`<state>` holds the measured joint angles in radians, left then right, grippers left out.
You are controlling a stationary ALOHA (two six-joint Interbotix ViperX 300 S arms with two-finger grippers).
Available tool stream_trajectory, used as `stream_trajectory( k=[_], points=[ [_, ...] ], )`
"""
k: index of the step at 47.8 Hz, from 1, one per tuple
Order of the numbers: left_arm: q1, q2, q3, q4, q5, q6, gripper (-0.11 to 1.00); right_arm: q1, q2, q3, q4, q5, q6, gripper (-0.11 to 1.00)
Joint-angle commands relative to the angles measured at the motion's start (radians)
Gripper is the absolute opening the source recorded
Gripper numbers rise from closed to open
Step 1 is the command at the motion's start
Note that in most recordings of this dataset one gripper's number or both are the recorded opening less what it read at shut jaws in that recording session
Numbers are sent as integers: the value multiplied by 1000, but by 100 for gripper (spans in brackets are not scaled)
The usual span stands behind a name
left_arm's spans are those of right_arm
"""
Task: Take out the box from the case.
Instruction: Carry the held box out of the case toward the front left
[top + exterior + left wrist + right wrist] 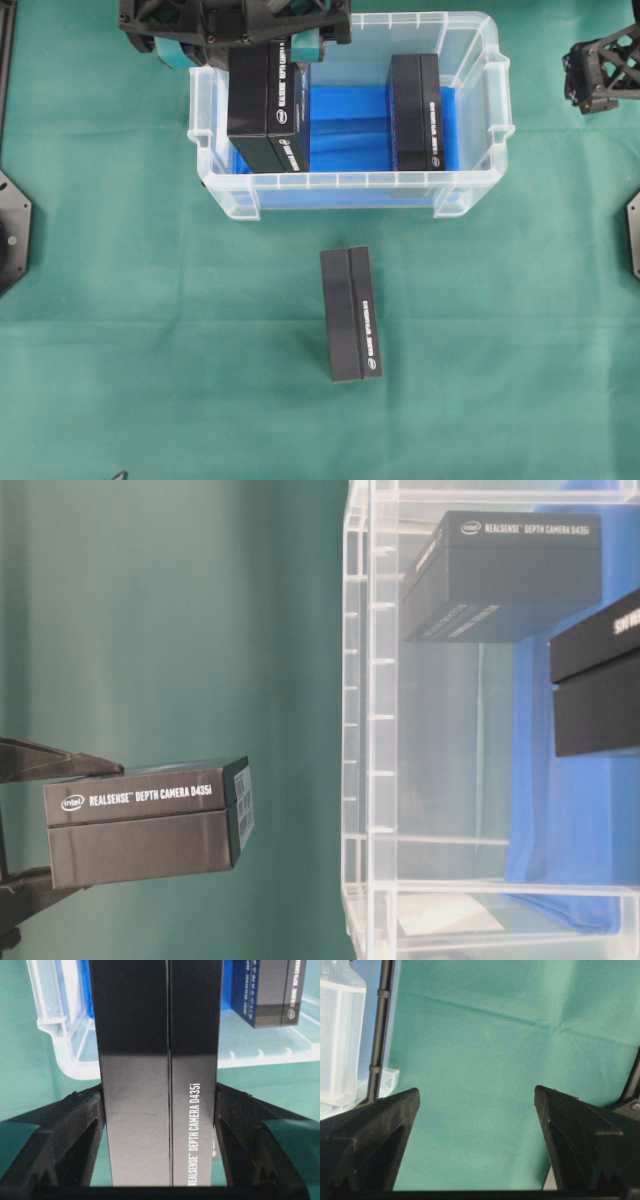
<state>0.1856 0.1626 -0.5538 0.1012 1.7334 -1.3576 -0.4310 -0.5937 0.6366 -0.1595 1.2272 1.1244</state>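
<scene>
three black boxes, one clear case, two grippers.
left gripper clamps one box at the case's left end; second box stands inside, third box on the green cloth. the right wrist view shows the right gripper spread wide, holding nothing.
</scene>
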Motion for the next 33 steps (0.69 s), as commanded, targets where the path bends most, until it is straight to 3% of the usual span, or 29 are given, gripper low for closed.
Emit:
stream_trajectory(
  k=[1, 20, 33],
  points=[
    [-2, -37, -20, 5, -3, 2, 60, 2, -6, -11, -3, -3, 0, 90],
    [-15, -37, -18, 9, -3, -8, 60, 2, -23, -5, -3, 0, 0, 90],
    [-124, -32, -17, 20, -3, -94, 60, 2, -35, -2, -3, 0, 0, 90]
  ],
)
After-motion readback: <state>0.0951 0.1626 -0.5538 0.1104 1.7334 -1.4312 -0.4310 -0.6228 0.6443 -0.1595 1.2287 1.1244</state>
